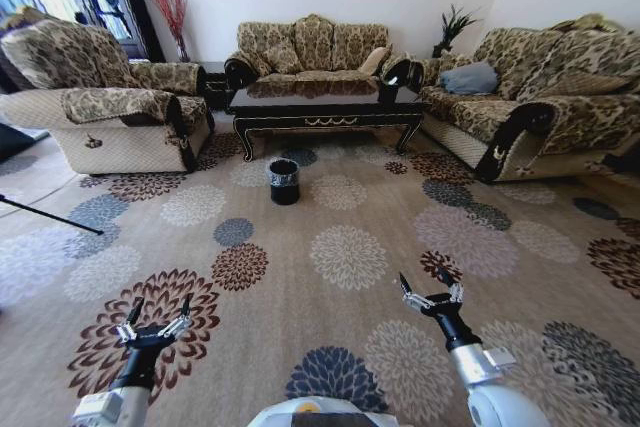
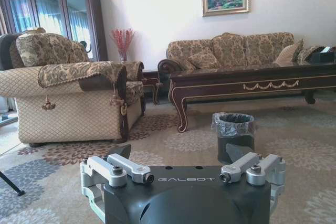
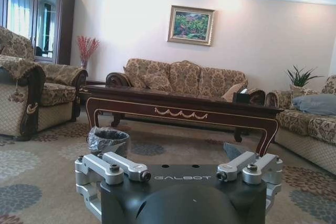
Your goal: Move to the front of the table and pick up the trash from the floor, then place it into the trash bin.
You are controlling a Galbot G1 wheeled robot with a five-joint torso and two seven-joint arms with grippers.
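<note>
The trash bin (image 1: 284,181), black with a crinkly clear bag folded over its rim, stands on the floor (image 1: 330,317) of flower-patterned beige carpet, just in front of the left end of the table (image 1: 322,105), a long dark glossy piece with gold scrollwork on its apron. Sofas (image 1: 312,48) stand behind the table and at both sides of it. Well short of the bin, the left claw (image 1: 156,314) and the right claw (image 1: 430,286) hover high over the carpet, each with fingers spread apart and gripping nothing.
</note>
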